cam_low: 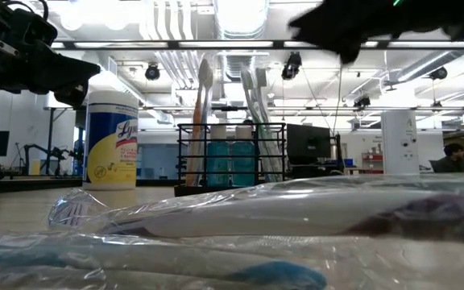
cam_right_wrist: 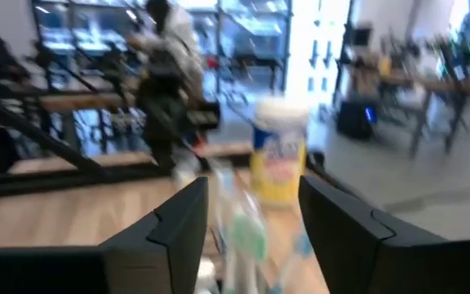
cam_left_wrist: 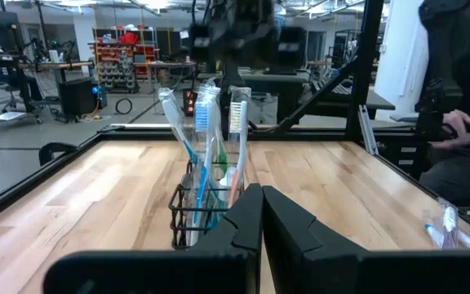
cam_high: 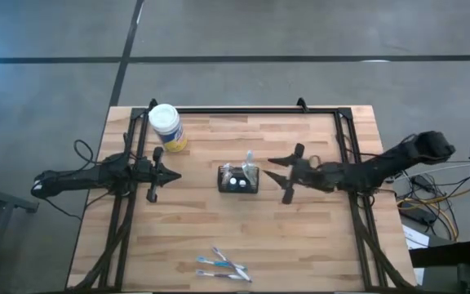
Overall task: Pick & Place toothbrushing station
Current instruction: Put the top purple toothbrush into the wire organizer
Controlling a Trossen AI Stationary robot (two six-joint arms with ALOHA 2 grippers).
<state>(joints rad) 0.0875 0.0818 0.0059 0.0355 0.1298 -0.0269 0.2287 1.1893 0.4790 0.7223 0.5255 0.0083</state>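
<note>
The toothbrushing station (cam_high: pixel 239 178) is a small black wire caddy that stands upright on its base in the middle of the wooden table. Several toothbrushes stick up out of it (cam_low: pixel 230 157) (cam_left_wrist: pixel 206 204). My right gripper (cam_high: pixel 269 167) hovers just to the caddy's right, raised above the table and pointing at the caddy. Its fingers are open (cam_right_wrist: pixel 255 204) with nothing between them. My left gripper (cam_high: pixel 174 175) waits to the caddy's left, shut (cam_left_wrist: pixel 261 196) and pointing level at the caddy.
A yellow wipes tub with a white lid (cam_high: pixel 167 126) stands at the far left of the table. Several wrapped toothbrushes (cam_high: pixel 223 265) lie near the front edge. A black frame (cam_high: pixel 345 139) borders the table. A seated person (cam_left_wrist: pixel 463 122) is beyond the right side.
</note>
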